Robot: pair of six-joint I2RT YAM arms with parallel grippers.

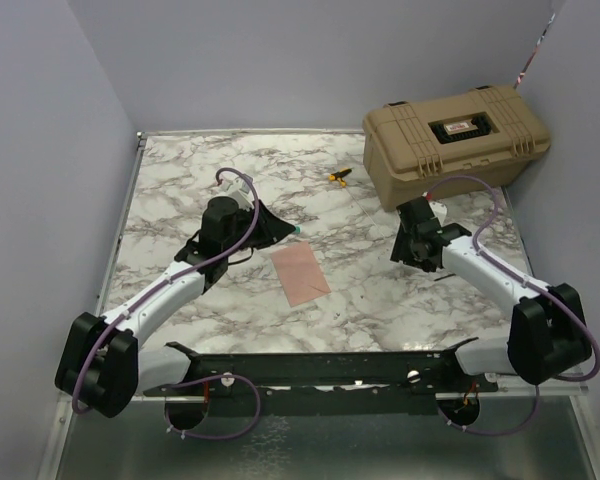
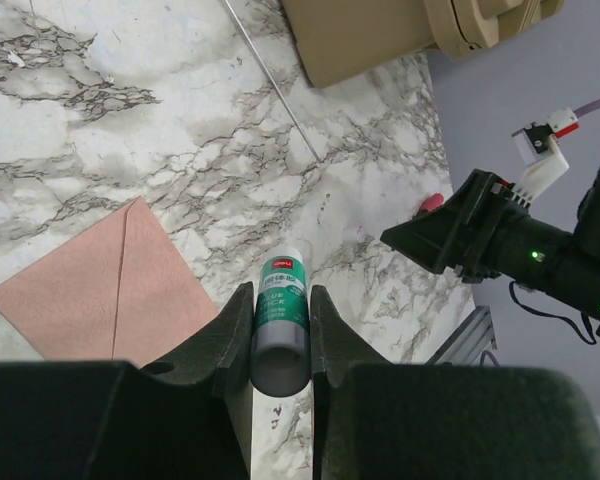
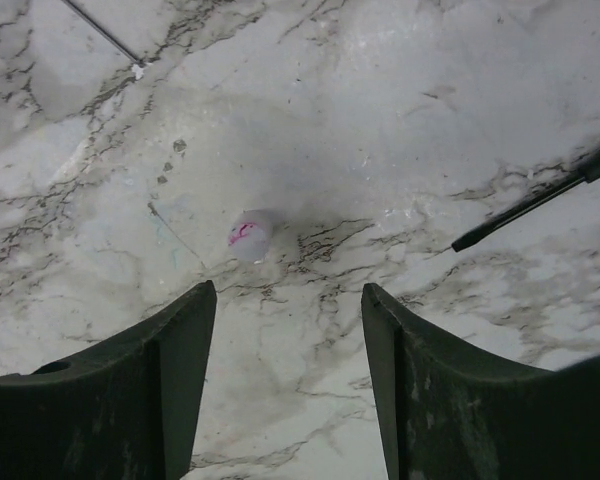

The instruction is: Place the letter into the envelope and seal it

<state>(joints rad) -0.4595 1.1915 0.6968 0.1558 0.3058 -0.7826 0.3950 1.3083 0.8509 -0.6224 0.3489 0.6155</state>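
Note:
One salmon-tan paper lies flat on the marble table [image 1: 180, 170] in the top view, the envelope [image 1: 300, 275]. In the left wrist view [image 2: 100, 285] it shows a single fold line running from one corner. No separate plain letter sheet shows in any view. My left gripper [image 1: 280, 232] is just left of and behind the envelope. It is shut [image 2: 280, 295] on a green and white glue stick [image 2: 281, 310] that points out past the fingertips. My right gripper [image 1: 412, 255] hovers open and empty [image 3: 288, 295] over bare table, right of the envelope.
A tan hard case [image 1: 455, 140] stands at the back right. A small yellow and black object [image 1: 338, 176] lies left of it. A small whitish cap with a pink mark [image 3: 248, 235] lies just ahead of the right fingers. A thin black rod [image 3: 540, 198] lies to their right.

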